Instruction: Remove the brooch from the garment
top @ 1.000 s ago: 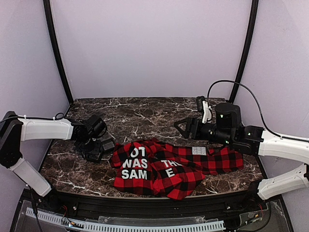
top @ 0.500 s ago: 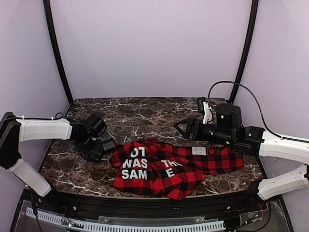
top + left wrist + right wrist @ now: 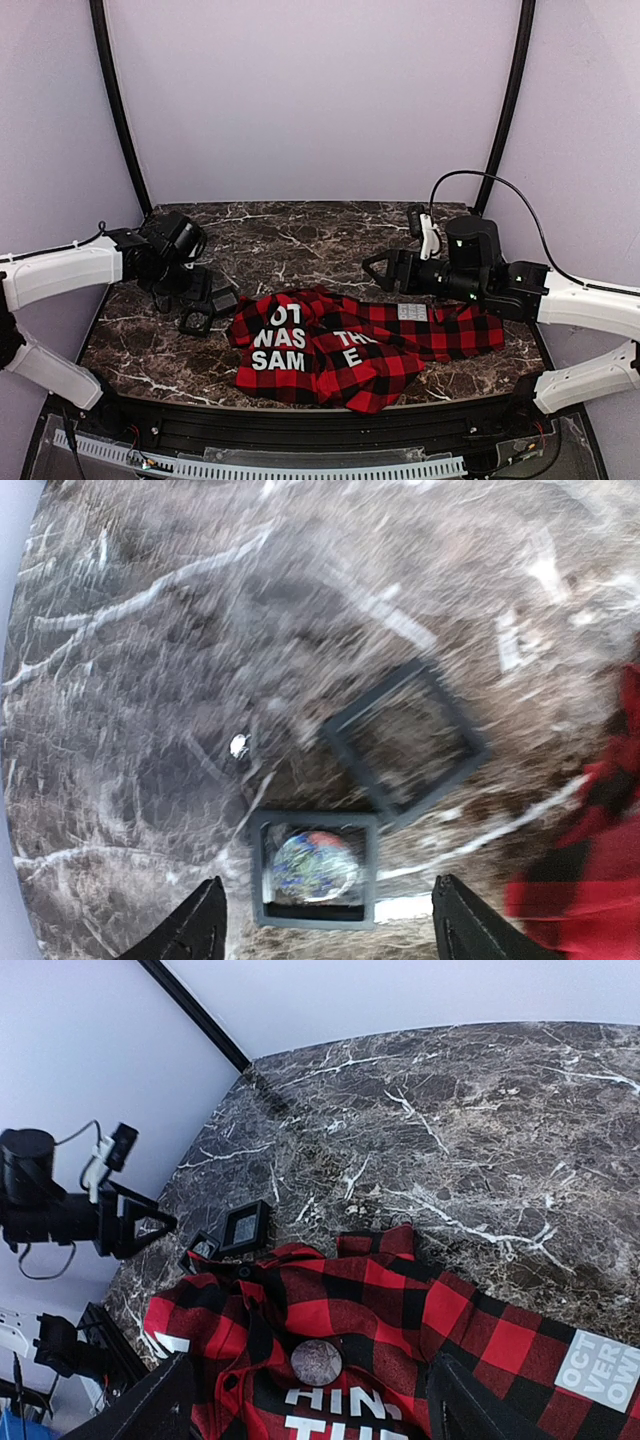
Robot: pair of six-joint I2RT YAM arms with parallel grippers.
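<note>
The red-and-black plaid garment (image 3: 340, 345) lies crumpled at the table's front middle, white block letters facing up. The brooch (image 3: 316, 1362), a round pale grey disc, sits on the cloth just above the letters in the right wrist view. My right gripper (image 3: 315, 1412) hovers open above it, its fingers (image 3: 160, 1400) wide apart and touching nothing. It floats above the garment's far edge (image 3: 378, 268). My left gripper (image 3: 330, 935) is open and empty above a small black square frame (image 3: 312, 868), left of the garment (image 3: 182, 292).
The small frame (image 3: 195, 320) holds a round multicoloured disc. Another black square frame (image 3: 405, 742) lies beside it, close to the garment's left edge (image 3: 222, 298). A white speck (image 3: 238, 745) sits on the marble. Purple walls enclose the table.
My left gripper has opened and lifted back and to the left, away from the two black frames; the frame with the disc now lies uncovered. The right arm has barely moved.
</note>
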